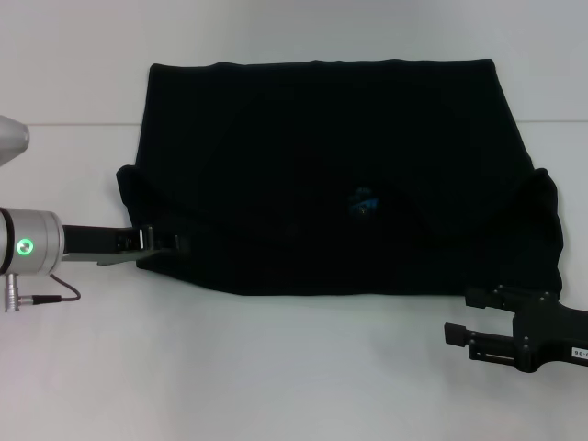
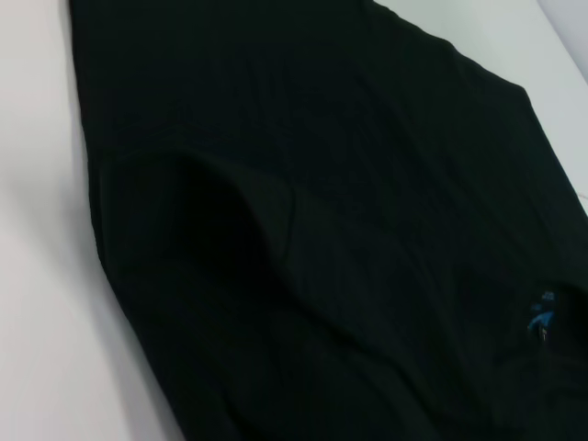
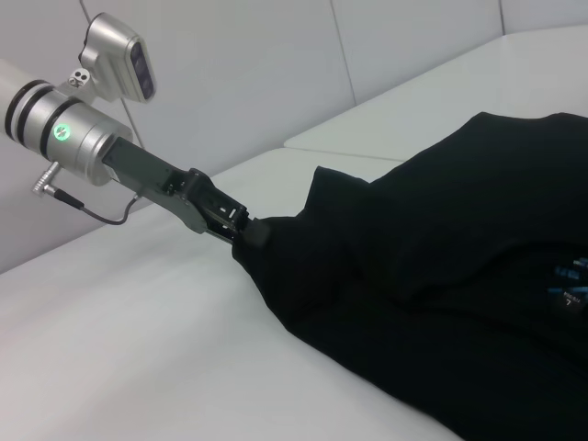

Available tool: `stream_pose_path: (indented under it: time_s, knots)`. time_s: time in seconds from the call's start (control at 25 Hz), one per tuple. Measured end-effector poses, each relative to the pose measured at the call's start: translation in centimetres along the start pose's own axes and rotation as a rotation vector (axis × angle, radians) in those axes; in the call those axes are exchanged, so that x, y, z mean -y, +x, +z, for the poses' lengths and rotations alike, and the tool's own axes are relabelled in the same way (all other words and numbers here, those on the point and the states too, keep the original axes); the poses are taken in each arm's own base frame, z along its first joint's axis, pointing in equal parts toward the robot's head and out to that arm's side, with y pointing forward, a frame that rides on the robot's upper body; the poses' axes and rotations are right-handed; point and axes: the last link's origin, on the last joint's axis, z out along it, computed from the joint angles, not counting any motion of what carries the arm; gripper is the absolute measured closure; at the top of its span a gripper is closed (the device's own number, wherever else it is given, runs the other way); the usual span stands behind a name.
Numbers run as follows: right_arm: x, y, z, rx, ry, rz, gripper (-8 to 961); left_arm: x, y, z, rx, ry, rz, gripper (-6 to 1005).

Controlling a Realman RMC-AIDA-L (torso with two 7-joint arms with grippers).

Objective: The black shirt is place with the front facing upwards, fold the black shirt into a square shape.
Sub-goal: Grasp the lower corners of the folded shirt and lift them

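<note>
The black shirt (image 1: 331,175) lies spread across the middle of the white tabletop (image 1: 276,367), already folded once so that it forms a wide dark block with a straight far edge and a near edge that runs slightly crooked. No lettering shows on its upper face; only the small blue neck label (image 1: 364,200) stands out, sitting near the shirt's centre, a little toward its near edge. The same label appears in the left wrist view (image 2: 540,312) and the right wrist view (image 3: 570,280). A soft ridge of cloth crosses the shirt from 1 side to the other, passing just by the label.

The left pincer (image 1: 163,242) is at the shirt's near left corner, reaching in slanted down toward the tabletop from the left. In the right wrist view its tips (image 3: 246,230) are closed on the edge of the cloth there, and the fabric bunches up into a small peak beside them.

The right pincer (image 1: 473,317) sits over bare tabletop just off the shirt's near right corner, not touching the cloth. Its 2 fingers (image 1: 459,334) are spread apart with nothing between them, pointing left along the shirt's near edge.
</note>
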Motion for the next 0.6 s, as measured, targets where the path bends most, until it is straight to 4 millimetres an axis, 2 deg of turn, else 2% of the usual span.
stream_pose_path:
  time_s: [0.12,0.36,0.48,0.52,0.6]
  knots:
    - [0.0,0.0,0.0,-0.001,0.001,0.000,169,0.0,0.0,0.0,0.002,0.000,0.003,646]
    - [0.3,-0.1,-0.3,0.002,0.015,0.006,172,0.0,0.0,0.0,0.005,-0.002,0.004,880]
    - [0.9,-0.4,-1.0,0.004,0.043,0.035,176,0.0,-0.1,0.0,0.007,-0.003,0.003,926]
    - [1.8,-0.9,-2.0,0.005,0.082,0.084,177,0.0,-0.1,0.0,0.008,-0.004,0.003,942]
    - [2.3,-1.2,-2.7,0.002,0.106,0.119,179,0.0,-0.2,0.0,0.010,-0.005,0.003,957]
